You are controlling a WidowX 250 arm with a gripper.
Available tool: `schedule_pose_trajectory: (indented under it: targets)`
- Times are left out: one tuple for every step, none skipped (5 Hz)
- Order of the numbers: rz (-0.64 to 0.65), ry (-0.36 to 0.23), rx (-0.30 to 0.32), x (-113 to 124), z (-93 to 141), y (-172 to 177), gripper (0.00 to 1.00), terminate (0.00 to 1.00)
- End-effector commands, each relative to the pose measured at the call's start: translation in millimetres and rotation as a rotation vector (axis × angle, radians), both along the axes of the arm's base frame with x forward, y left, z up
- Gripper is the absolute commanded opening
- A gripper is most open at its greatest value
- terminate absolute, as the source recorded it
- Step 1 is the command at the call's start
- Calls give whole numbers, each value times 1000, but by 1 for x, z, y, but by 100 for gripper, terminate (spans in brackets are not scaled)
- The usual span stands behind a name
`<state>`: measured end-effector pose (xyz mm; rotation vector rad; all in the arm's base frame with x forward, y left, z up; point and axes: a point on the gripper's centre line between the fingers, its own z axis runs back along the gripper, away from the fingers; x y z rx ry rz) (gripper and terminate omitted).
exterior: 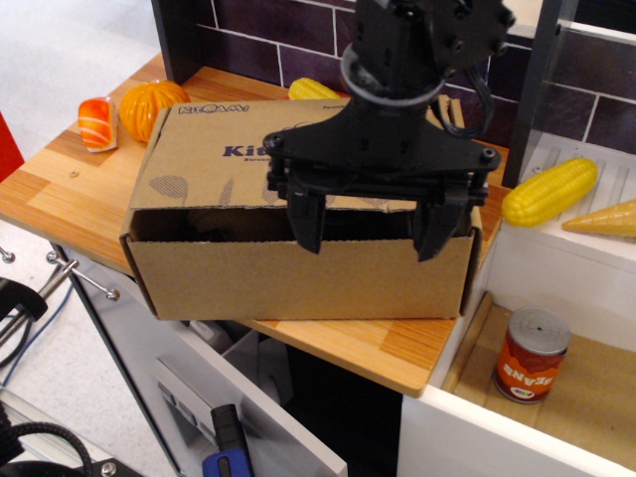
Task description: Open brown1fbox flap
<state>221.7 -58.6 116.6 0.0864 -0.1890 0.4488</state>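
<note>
The brown1fbox (298, 278) stands on the wooden counter with its long side facing me. Its flap (224, 149), with blue lettering, lies across the top, slightly raised, and a dark gap shows under its front edge. My black gripper (373, 234) hangs over the right half of the box. It is open and empty. Its two fingertips (308, 231) point down in front of the gap, at the flap's front edge. The gripper body hides the right part of the flap.
An orange toy fruit (149, 107) and a salmon sushi toy (96, 122) lie left of the box, and a yellow toy (313, 89) lies behind it. Corn (550, 192) and a cone (606, 219) lie on the white ledge at the right. A beans can (530, 355) stands below. An open drawer (248, 397) sits under the counter.
</note>
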Motion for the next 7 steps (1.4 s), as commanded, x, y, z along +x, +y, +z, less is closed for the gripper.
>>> schedule_pose_trajectory:
  targets:
    - [0,0,0,0,0,0,100,0]
    - [-242,-65,121,-1,-6,8,100,0]
    - [-490,-122,250,-2,-11,18,100,0]
    - [-603,-134,350,-1,-13,23,100,0]
    - [-637,-149,396,3,-15,29,100,0]
    - [-647,-153,402,8,-12,34,100,0]
    - [-669,-151,415,16,-8,39,100,0]
